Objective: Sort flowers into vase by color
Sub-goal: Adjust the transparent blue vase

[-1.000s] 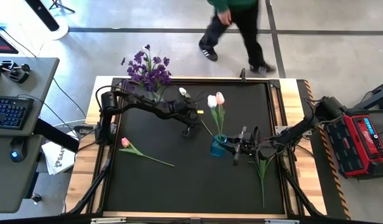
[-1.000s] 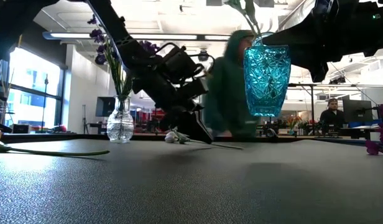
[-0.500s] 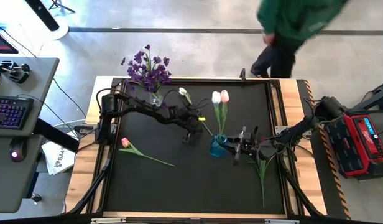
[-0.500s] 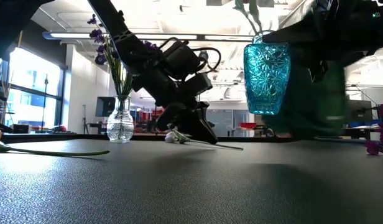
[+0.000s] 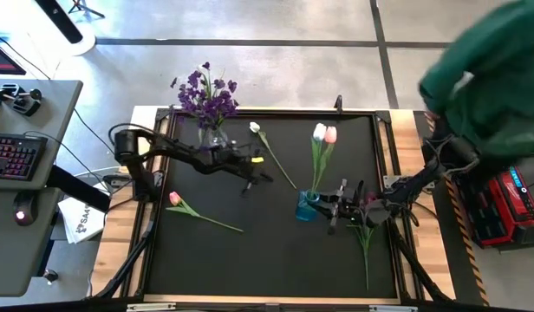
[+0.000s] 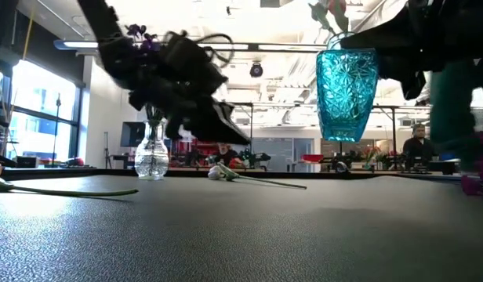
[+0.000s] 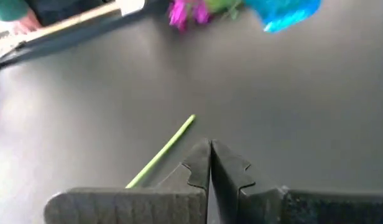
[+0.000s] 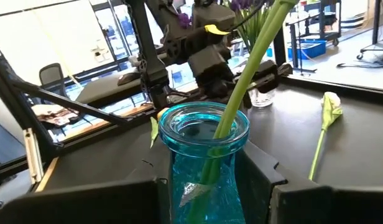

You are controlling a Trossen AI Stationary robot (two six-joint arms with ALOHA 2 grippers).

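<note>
Turquoise vase (image 5: pixel 307 206): cut glass with a faceted star pattern, clamped between the fingers of the right pincer (image 8: pixel 217 186) at centre right of the high view; in the low view it hangs clear of the surface (image 5: pixel 276 251). It has been shifted slightly right over the last second.
Tulips in the turquoise vase (image 5: pixel 324 133): two slim green stems, one white bud and one pink, leaning toward the upper right; they have swung that way along with the vase.
Left pincer (image 5: pixel 246 185): fingers pressed together on nothing, as the left wrist view shows. It has been pulled back toward the left of the high view and raised, away from the white tulip.
White tulip (image 5: pixel 255 128): lying flat at upper centre of the high view, its thin stem running diagonally down-right. It is judged to have been missed or let go, so it remains to be sorted.
Pink tulip (image 5: pixel 174 198): lying flat at lower left of the high view, unsorted.
Purple sprays (image 5: pixel 206 94): clustered blossoms standing in a clear, round-bellied glass vase (image 6: pixel 151 153) at upper left.
Loose purple spray (image 5: pixel 366 236): lying on the surface just beside the right pincer, not yet sorted.
Surface: matte black, finely pebbled mat in a pale wooden frame.
Person (image 5: pixel 497 82): in a green top, now leaning in at the upper right of the high view.
</note>
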